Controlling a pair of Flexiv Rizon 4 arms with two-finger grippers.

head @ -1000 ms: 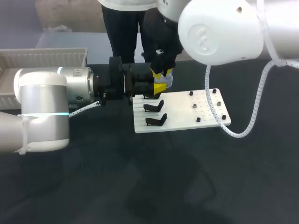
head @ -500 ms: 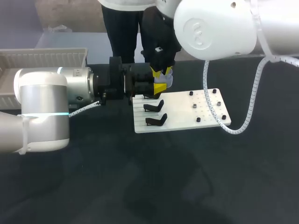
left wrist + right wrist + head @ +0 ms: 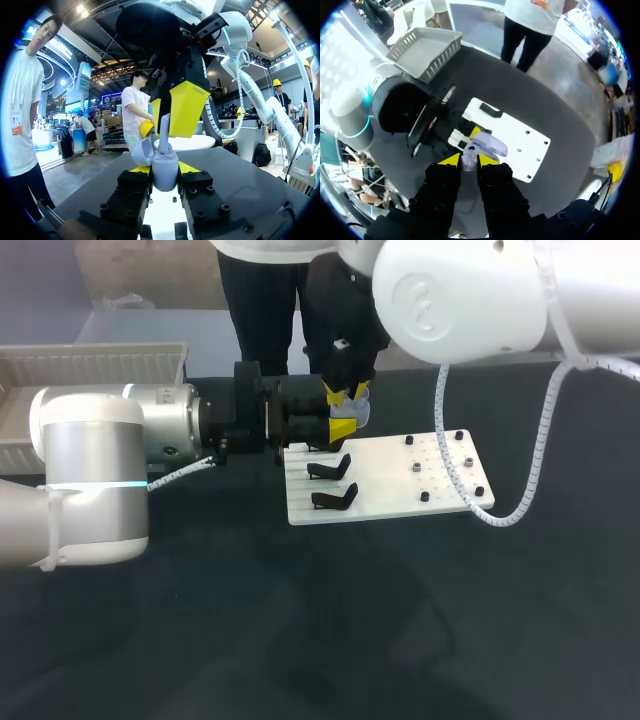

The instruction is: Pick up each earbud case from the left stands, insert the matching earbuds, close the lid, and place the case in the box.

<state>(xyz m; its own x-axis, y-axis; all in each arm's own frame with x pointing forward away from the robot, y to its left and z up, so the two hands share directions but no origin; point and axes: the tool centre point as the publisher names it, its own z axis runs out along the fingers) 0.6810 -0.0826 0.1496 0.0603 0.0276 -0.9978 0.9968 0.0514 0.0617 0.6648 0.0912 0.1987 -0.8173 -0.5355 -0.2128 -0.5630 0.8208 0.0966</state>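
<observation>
The pale lavender earbud case [image 3: 165, 172], its lid [image 3: 141, 151] open, stands upright above the white stand board [image 3: 388, 485], pinched from both sides by our left gripper [image 3: 164, 169]. Directly over its mouth, our right gripper [image 3: 466, 160] pinches a pale earbud [image 3: 164, 130], stem upright and lower end at the opening. We judge the coming move runs straight down.

In the head view, the earbud case [image 3: 358, 414] is largely covered by the yellow tips of the left gripper [image 3: 340, 422] and the right gripper [image 3: 346, 393]. The box [image 3: 95, 365] is cut off at the edge and partly hidden by the left arm [image 3: 100, 470]. The studs [image 3: 415, 467] on the white board [image 3: 390, 495] are small, some black and some silver. In the left wrist view, the lower end of the earbud [image 3: 164, 131] is concealed where the case is met.
</observation>
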